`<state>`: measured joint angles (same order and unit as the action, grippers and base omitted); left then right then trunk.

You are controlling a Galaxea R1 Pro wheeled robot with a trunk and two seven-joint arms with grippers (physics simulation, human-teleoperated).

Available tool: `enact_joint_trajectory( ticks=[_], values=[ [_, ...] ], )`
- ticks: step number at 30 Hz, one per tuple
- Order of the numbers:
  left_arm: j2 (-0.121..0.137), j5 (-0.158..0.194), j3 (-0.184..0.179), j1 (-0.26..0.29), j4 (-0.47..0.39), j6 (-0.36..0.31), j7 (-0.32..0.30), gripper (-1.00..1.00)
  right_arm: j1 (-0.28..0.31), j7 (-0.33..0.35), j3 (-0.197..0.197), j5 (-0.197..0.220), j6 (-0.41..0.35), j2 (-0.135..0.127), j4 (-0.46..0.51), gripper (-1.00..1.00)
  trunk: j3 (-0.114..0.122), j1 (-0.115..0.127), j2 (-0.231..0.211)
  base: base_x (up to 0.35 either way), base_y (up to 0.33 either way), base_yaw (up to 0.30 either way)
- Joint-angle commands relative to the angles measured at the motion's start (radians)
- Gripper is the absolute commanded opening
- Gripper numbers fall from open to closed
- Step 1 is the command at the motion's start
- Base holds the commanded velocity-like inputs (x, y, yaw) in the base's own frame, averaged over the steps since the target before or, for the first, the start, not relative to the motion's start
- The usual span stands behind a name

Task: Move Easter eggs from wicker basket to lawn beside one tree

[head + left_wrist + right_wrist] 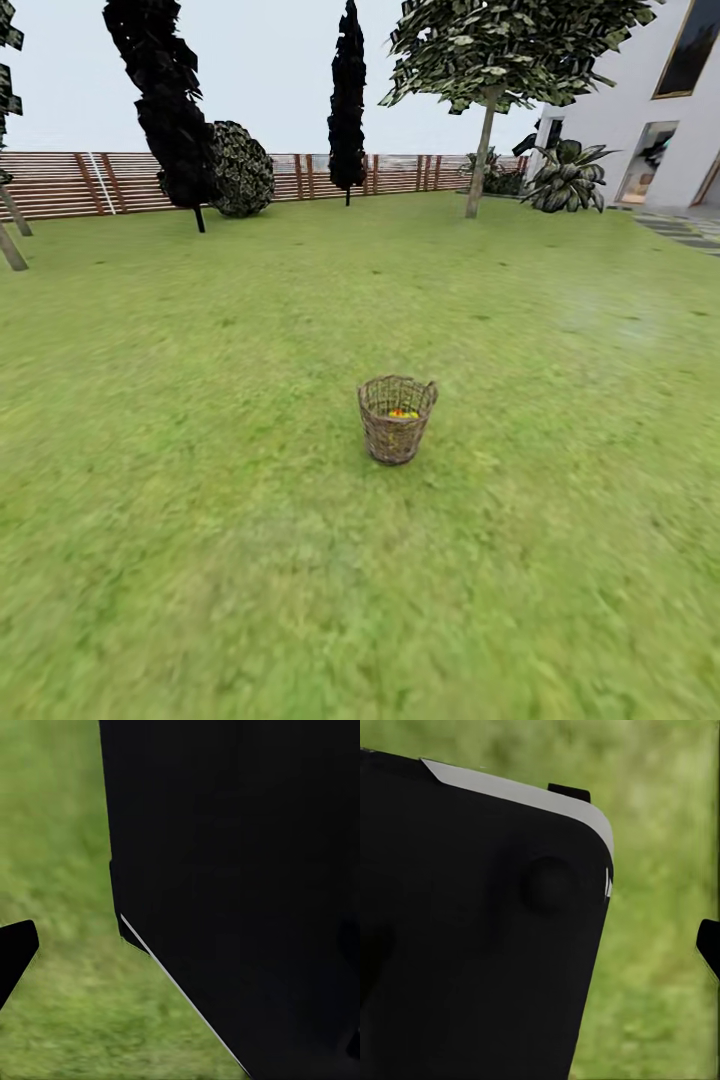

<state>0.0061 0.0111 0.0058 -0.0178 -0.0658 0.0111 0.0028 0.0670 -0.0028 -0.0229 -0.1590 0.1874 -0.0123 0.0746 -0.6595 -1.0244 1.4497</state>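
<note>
The wicker basket (397,418) stands upright on the lawn (200,450) in the middle of the head view. Through its open top a patch of yellow and red from the Easter eggs (403,412) shows; how many lie inside cannot be told. A tree (483,150) with a pale trunk and green crown rises far behind the basket, to the right, near the house. One black fingertip (15,951) of my left gripper sits at the edge of the left wrist view, far from the middle. A right fingertip (709,945) sits likewise at the edge of the right wrist view, with nothing held.
A brown slat fence (60,183) bounds the far side of the garden. Two narrow dark trees (170,110) (347,100) and a round bush (240,170) stand before it. The white house (650,110) and a striped-leaf plant (568,178) are at the far right. My black body (247,885) blocks much of both wrist views.
</note>
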Motion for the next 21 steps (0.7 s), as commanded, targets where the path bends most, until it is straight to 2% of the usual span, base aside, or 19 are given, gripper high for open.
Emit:
enact_joint_trajectory(
  ticks=[1, 7, 14, 21],
  values=[
    [0.000, 0.001, 0.000, -0.001, -0.002, 0.001, 0.000, 1.00, 0.000, 0.000, -0.002, -0.005, 0.003, 0.000, 0.000, 1.00, -0.001, -0.001, 0.000, 0.315, 0.000, 0.000],
    [0.000, 0.001, 0.000, -0.001, -0.002, 0.001, 0.000, 1.00, 0.000, 0.000, -0.001, -0.004, 0.003, 0.002, 0.001, 1.00, -0.001, -0.001, 0.000, 0.315, 0.000, -0.034],
    [0.000, 0.001, 0.000, -0.001, -0.002, 0.001, 0.000, 1.00, 0.000, 0.000, -0.001, -0.005, 0.004, 0.002, 0.001, 1.00, -0.001, -0.001, 0.000, 0.315, 0.000, -0.209],
    [0.000, 0.001, 0.000, -0.001, -0.002, 0.001, 0.000, 1.00, 0.000, 0.000, -0.002, -0.007, 0.004, 0.002, 0.001, 1.00, -0.001, -0.001, 0.000, 0.315, 0.000, -0.025]
  ],
)
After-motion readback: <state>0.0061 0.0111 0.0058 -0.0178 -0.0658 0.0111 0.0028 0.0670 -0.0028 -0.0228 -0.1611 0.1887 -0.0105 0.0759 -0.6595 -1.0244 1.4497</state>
